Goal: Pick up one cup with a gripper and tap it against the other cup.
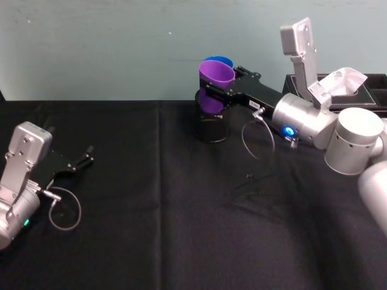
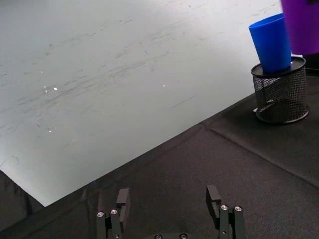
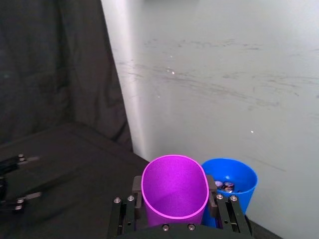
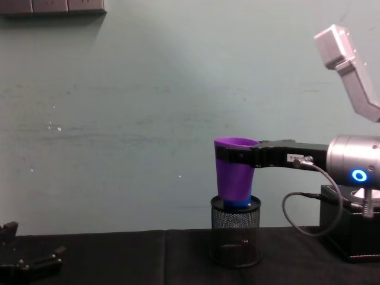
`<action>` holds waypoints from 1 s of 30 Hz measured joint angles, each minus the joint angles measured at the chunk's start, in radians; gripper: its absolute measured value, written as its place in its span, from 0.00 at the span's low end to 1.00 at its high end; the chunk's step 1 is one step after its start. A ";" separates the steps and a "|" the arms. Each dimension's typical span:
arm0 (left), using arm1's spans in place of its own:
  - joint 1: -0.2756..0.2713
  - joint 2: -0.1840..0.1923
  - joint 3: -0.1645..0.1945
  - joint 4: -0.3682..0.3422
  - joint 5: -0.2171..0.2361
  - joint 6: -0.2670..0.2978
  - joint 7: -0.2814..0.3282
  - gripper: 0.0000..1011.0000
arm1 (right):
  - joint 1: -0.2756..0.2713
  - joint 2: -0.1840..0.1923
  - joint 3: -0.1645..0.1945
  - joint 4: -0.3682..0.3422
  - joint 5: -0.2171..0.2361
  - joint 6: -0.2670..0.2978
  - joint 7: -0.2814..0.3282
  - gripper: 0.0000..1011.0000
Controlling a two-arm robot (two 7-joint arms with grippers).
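— Nearest the head camera, what do you make out?

— Black cloth over the surface (image 1: 181, 229), and at the near left the left hand (image 1: 84, 162) held low above it — its fingers (image 2: 213, 196) spread apart with nothing between them, a looped cable just beside the wrist.

— And the right one?

— Right hand (image 1: 225, 90) is reaching in from the right side toward the back wall, up off the cloth. It is clenched around the purple cup (image 1: 216, 84), one finger on each side of the tumbler below its rim, as the right wrist view shows plainly. The cup is held upright, mouth open upward, in the air.

— Where is the blue cup?

— Blue cup (image 2: 271, 42) stands on the black mesh pen holder (image 4: 236, 230) at the back of the surface, near the wall. From the head view it sits just behind the purple one, only its rim peeping over; from the right wrist view the two are side by side, very close. Whether they are actually touching I cannot tell. In the chest view the purple cup hangs right in front of the blue, its base just over the holder's rim.

— Anything inside the blue cup?

— Some small dark objects at the bottom — too small to name.

— Anything else around?

— Dark tissue box (image 1: 363, 90) at the far right, with white tissue (image 1: 341, 81) sticking out, behind the right arm.
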 joint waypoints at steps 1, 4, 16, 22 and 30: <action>0.000 0.000 0.000 0.000 0.000 0.000 0.000 0.99 | -0.021 0.012 0.000 -0.037 0.008 0.013 -0.001 0.71; 0.000 0.000 0.000 0.000 0.000 0.000 0.000 0.99 | -0.059 0.036 0.001 -0.099 0.022 0.031 -0.005 0.71; 0.000 0.000 0.000 0.000 0.000 0.000 0.000 0.99 | -0.183 0.126 -0.008 -0.280 0.050 0.067 -0.035 0.71; 0.000 0.000 0.000 0.000 0.000 0.000 0.000 0.99 | -0.238 0.155 -0.027 -0.328 0.042 0.069 -0.060 0.71; 0.000 0.000 0.000 0.000 0.000 0.000 0.000 0.99 | -0.293 0.157 -0.042 -0.326 0.010 0.032 -0.095 0.71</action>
